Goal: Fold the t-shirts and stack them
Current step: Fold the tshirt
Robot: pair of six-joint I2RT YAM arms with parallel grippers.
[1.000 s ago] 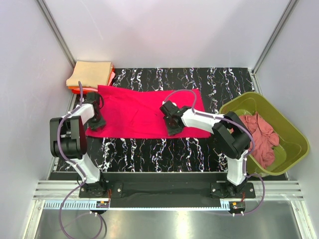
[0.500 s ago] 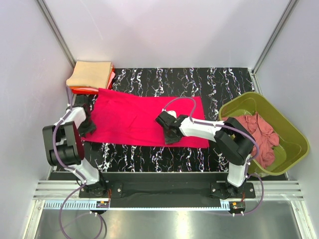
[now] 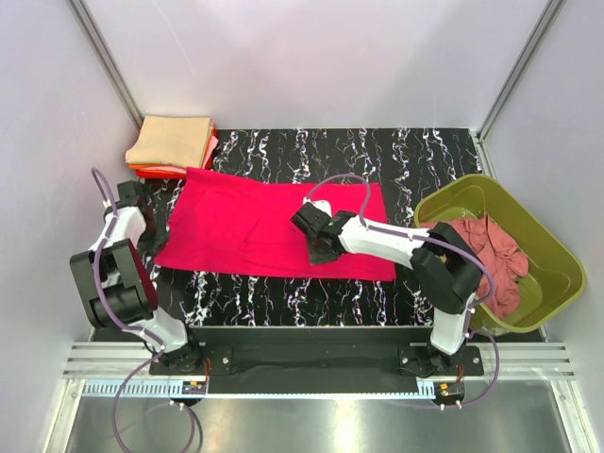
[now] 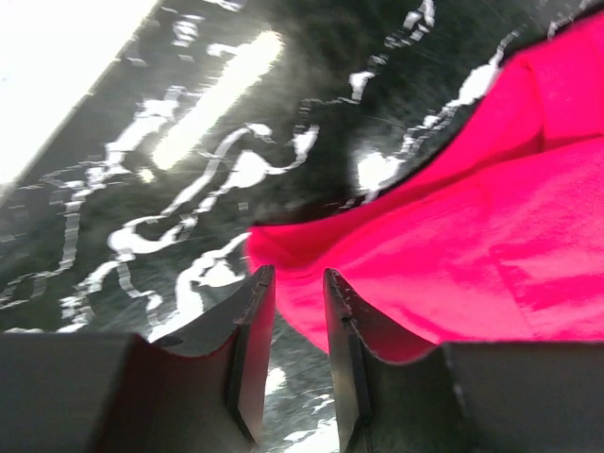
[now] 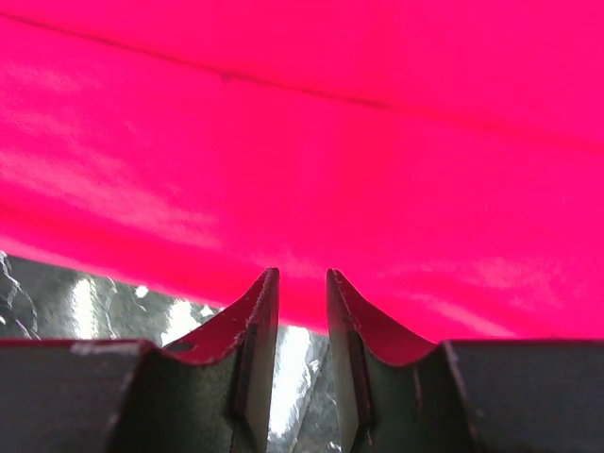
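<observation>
A crimson-pink t-shirt (image 3: 255,226) lies spread flat across the black marbled table (image 3: 415,151). My left gripper (image 3: 153,229) stands at its left edge. In the left wrist view the jaws (image 4: 298,278) are a little apart, with nothing between them and the shirt's corner (image 4: 453,255) just past the tips. My right gripper (image 3: 319,249) is low over the shirt's near middle. Its jaws (image 5: 302,276) are also slightly apart and empty, with the shirt's hem (image 5: 311,170) just beyond them. A dusty rose t-shirt (image 3: 493,253) lies crumpled in the tub. Folded t-shirts (image 3: 172,142), tan on top, are stacked at the back left.
The olive-green tub (image 3: 559,253) stands at the right edge of the table. The folded stack touches the far left corner of the spread shirt. Grey walls close in the table on three sides.
My left gripper has moved left, off the shirt to its left edge. The shirt's left side has shifted left with it. My right gripper has slid a little to the left.
</observation>
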